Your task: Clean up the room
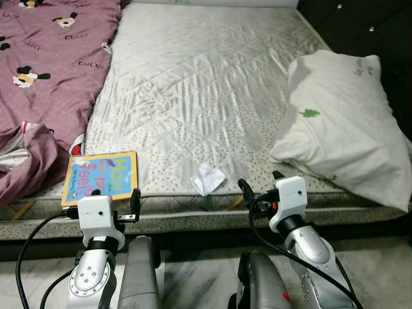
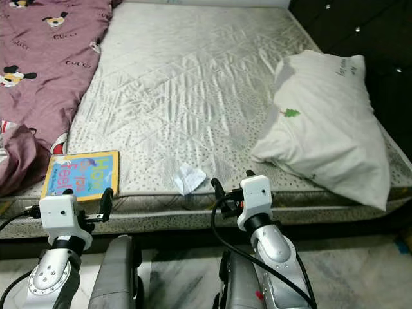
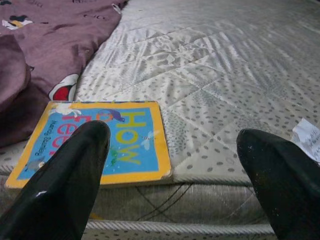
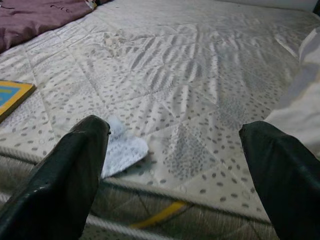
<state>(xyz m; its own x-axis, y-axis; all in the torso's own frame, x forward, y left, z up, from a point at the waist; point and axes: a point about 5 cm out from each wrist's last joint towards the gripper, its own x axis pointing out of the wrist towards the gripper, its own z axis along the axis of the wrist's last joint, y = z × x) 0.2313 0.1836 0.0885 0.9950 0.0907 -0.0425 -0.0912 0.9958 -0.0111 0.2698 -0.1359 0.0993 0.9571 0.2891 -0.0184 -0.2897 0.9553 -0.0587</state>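
Note:
A yellow-bordered children's book (image 1: 101, 177) lies flat on the bare mattress (image 1: 206, 84), near its front edge. A crumpled white paper (image 1: 208, 178) rests to the book's right, also by the front edge. My left gripper (image 3: 172, 135) is open, in front of the bed, well above the book (image 3: 100, 140) and not touching it. My right gripper (image 4: 175, 127) is also open, just short of the mattress edge, with the paper (image 4: 122, 150) close beyond one finger. Neither gripper holds anything.
A purple patterned blanket (image 1: 45, 71) is bunched over the bed's left side, close to the book. A white pillow (image 1: 341, 122) lies at the right and overhangs the front corner. Dark furniture (image 1: 380, 26) stands at the far right. Pale floor (image 1: 206, 277) shows below the bed.

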